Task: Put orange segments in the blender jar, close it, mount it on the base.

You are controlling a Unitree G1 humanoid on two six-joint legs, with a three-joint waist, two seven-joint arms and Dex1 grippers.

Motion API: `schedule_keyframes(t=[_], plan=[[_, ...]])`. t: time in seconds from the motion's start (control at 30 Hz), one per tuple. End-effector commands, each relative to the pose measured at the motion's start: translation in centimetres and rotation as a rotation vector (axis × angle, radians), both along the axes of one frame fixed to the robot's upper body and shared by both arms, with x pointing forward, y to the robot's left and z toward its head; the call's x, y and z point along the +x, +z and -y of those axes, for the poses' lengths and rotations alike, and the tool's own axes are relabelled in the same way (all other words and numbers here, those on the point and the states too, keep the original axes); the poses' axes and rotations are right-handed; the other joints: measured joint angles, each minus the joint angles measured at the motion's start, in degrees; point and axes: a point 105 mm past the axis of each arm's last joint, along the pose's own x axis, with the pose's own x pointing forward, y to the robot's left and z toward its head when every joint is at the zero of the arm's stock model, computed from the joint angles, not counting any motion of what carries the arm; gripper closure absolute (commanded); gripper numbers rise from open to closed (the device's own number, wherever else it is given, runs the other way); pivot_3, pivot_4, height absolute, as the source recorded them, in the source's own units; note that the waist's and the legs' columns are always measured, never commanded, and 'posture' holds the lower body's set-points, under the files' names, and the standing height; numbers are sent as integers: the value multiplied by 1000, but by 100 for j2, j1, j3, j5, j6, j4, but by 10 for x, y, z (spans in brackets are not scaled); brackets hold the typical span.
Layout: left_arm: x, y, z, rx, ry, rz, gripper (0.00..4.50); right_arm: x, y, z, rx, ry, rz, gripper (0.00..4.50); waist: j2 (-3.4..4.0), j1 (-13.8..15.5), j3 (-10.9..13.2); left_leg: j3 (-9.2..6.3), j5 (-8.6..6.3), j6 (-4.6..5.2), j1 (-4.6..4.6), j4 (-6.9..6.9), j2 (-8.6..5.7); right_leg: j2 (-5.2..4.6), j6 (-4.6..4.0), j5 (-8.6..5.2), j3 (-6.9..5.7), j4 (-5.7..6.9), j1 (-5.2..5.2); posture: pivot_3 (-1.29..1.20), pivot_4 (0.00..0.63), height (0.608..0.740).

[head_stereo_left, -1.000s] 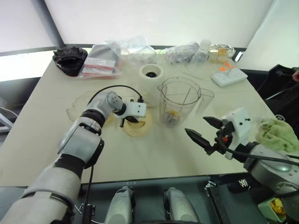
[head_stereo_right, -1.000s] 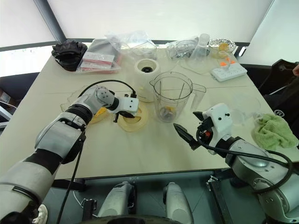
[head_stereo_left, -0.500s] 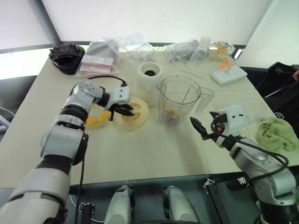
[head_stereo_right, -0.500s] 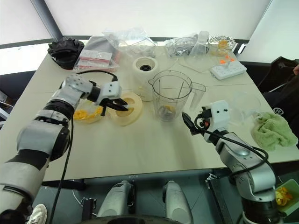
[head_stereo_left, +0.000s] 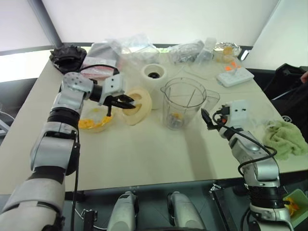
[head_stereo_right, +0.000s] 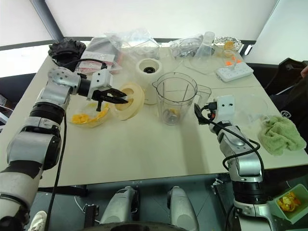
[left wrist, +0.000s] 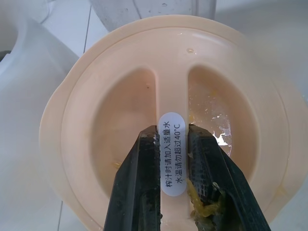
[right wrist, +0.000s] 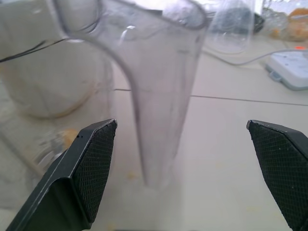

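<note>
The left gripper [left wrist: 172, 192] is pinching the raised centre rib of the cream-yellow lid [head_stereo_right: 129, 99], its two black fingers [left wrist: 132, 192] pressing on either side of the white label on that rib, and it is holding the lid tilted on edge, clear of the bench [head_stereo_right: 144, 154]. Just below and behind this gripper, the shallow glass bowl [head_stereo_right: 84, 120] is sitting on the bench with orange segments [head_stereo_right: 82, 117] lying inside it. Just beyond the lid from the gripper, the base [head_stereo_right: 149, 72] is standing upright, its dark socket facing up. The blender jar [head_stereo_right: 174, 98] is standing farther out past the lid, between the two grippers, uncovered, with a few orange pieces showing near its blade hub. The right gripper [right wrist: 187, 168] is spreading its fingers wide and pointing at the jar's side handle [right wrist: 161, 106]; the handle is lying ahead of the gap between the fingertips, and neither fingertip [right wrist: 91, 159] is touching it. Off to the outer side of the right gripper, a green cloth [head_stereo_right: 280, 134] is lying on the bench, and a white power strip [head_stereo_right: 234, 72] is resting farther ahead of it.
</note>
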Motion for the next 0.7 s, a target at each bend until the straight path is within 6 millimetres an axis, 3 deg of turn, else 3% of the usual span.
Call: schedule_keyframes(t=[0.03,0.33,0.47,0.6,0.7], plan=[[-1,21,1,-31,-10,68,4248,6,16,3,26,-23,70,0,0,7,0,-1,0,0,0,0,0,0,1,1,0,0,0,0,150,740],[-1,31,1,-40,-2,104,4248,22,11,-5,67,-50,78,0,2,-4,1,0,0,0,0,0,-1,0,6,3,0,1,0,0,150,740],[-2,36,1,-46,-1,117,4248,23,9,-5,61,-58,77,1290,2,-4,1,0,0,0,0,0,0,0,7,4,0,1,0,0,150,740],[-2,44,-2,-52,6,131,4248,24,8,-5,63,-60,78,3407,3,-7,1,0,0,0,0,0,-1,0,7,4,0,2,0,0,150,740],[-2,54,-5,-57,13,143,4248,25,8,-9,83,-54,74,3545,4,-2,2,0,0,0,1,0,-1,0,8,4,0,3,0,0,150,740]])
